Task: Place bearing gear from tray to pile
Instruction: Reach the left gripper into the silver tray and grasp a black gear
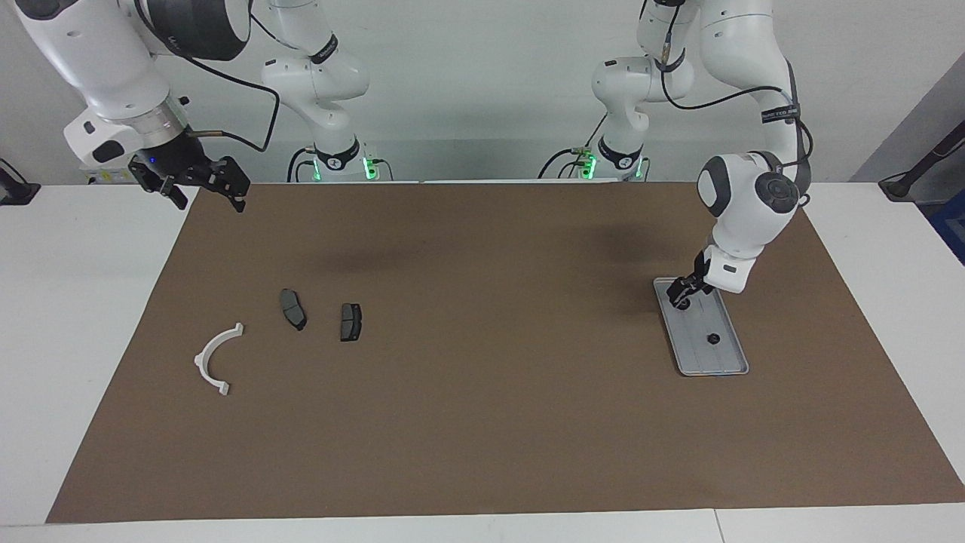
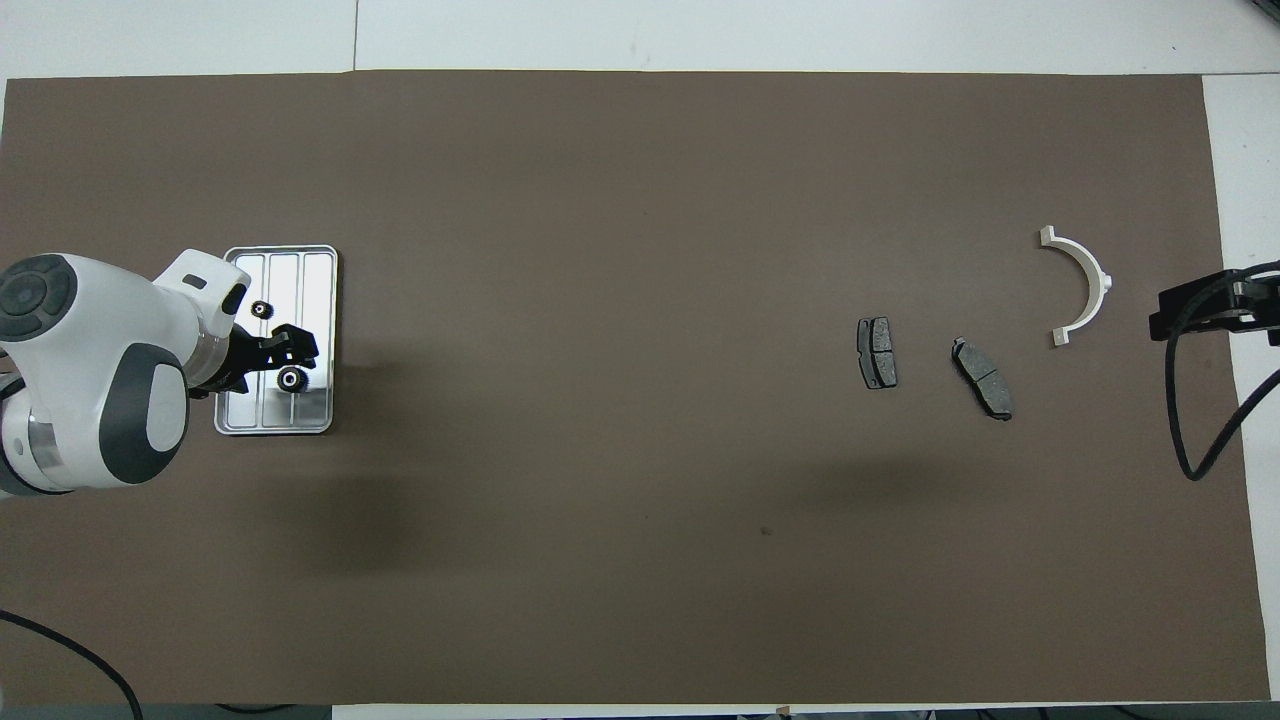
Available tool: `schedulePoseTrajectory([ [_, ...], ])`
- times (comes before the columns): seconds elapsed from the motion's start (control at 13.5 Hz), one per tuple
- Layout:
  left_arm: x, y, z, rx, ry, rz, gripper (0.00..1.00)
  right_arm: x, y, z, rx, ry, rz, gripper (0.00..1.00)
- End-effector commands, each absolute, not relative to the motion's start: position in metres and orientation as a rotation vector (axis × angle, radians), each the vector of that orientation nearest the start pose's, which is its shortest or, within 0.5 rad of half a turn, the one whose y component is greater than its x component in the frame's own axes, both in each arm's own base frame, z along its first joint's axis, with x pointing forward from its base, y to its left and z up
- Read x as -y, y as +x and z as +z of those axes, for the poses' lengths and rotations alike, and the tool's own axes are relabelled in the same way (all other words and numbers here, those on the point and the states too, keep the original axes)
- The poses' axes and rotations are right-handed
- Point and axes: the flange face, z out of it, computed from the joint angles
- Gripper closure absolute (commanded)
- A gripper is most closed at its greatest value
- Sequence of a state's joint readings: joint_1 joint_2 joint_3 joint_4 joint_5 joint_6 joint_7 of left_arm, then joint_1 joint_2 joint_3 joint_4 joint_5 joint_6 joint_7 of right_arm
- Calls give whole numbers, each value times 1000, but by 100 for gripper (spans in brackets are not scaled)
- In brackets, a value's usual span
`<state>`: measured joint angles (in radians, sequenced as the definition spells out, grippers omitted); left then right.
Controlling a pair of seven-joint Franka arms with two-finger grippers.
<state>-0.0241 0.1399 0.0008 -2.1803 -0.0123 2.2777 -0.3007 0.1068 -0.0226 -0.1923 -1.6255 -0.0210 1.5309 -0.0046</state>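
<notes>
We see a brown mat (image 1: 482, 422) covering most of the desk (image 1: 83, 317), w/ bare white strips at both ends. The mat's middle and the whole edge farthest from the robots lie open, lots of room to travel.

The tray (image 1: 720, 358) sits at the left arm's end of the mat, long side running away from the robots. Two bearing gears are in it: one (image 2: 291, 379) by the tray's end nearest the robots, the other (image 2: 262, 308) nearer its middle.

The left gripper (image 1: 682, 293) is low over the tray's near end, right at the first gear; we can't tell if the fingers pinch it or just straddle it.

The pile lies toward the right arm's end: white bracket (image 1: 216, 357) closest to that end, two brake pads (image 1: 293, 309) beside it toward the mat's middle, all apart from each other.

The right gripper (image 1: 202, 183) waits, raised over the middle of the mat's edge at its own end, fingers spread, holding nothing.
</notes>
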Motion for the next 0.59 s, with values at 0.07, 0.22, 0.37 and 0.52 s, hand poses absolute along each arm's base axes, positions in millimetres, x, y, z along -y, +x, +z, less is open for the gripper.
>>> schedulePoseTrajectory([
  [0.07,12,544,302,451,-3094,59,11,53,536,608,-127,-3138,100,0],
  [0.22,11,544,300,451,-3093,64,11,54,536,607,-115,-3138,100,0],
  [0.37,9,544,300,451,-3092,61,14,54,536,607,-120,-3138,100,0],
  [0.52,9,545,299,451,-3094,57,16,54,536,607,-117,-3138,100,0],
])
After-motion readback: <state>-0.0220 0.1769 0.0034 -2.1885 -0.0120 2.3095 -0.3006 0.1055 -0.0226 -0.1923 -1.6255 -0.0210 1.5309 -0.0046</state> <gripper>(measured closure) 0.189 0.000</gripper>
